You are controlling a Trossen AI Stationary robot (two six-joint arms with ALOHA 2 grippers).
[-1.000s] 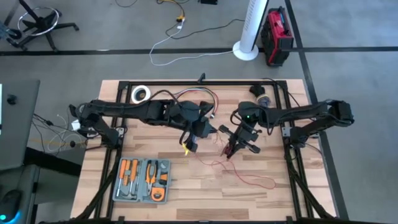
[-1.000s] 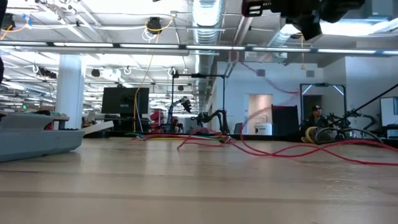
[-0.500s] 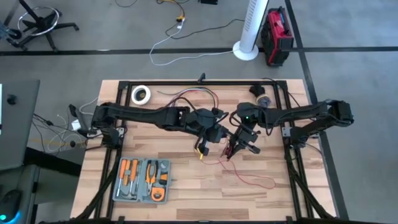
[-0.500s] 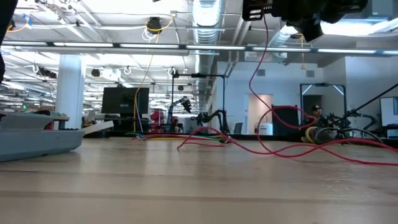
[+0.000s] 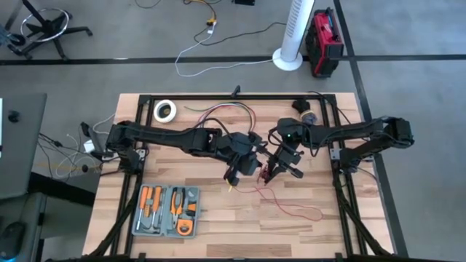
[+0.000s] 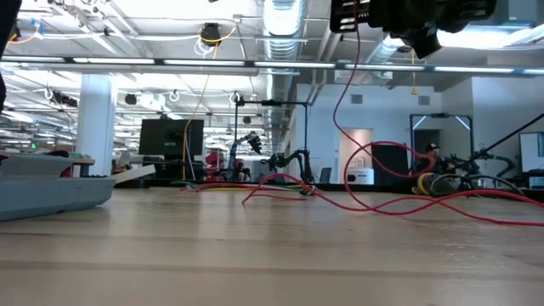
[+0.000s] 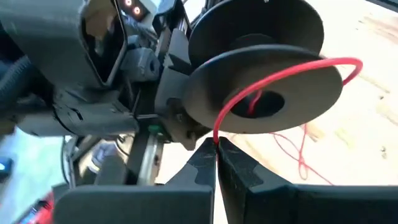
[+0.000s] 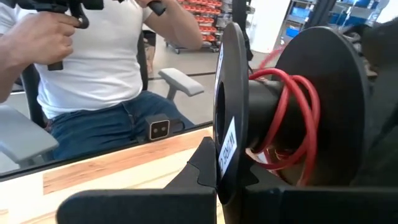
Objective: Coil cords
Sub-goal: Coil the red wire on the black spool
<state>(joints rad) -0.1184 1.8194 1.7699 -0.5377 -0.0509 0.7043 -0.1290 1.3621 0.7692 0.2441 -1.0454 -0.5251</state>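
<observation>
A robotics lab is showing here: exposed ceiling ducts (image 6: 285,21), other robot arms (image 6: 285,161) standing behind the desk (image 6: 255,246), a seated person (image 8: 93,68) operating.

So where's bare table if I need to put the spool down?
Bare wood lies between the tool tray and the loose red wire, along the near edge. The centre is crowded: left hand, right hand, and spool.

You see a matt black plastic spool (image 8: 273,106) with smooth flanges, wound with thin, glossy red wire (image 7: 273,81). Its flange carries a white paper label (image 8: 227,149). The table (image 5: 218,225) is pale wood planking with a satin finish, framed in black metal rails (image 5: 349,211).
</observation>
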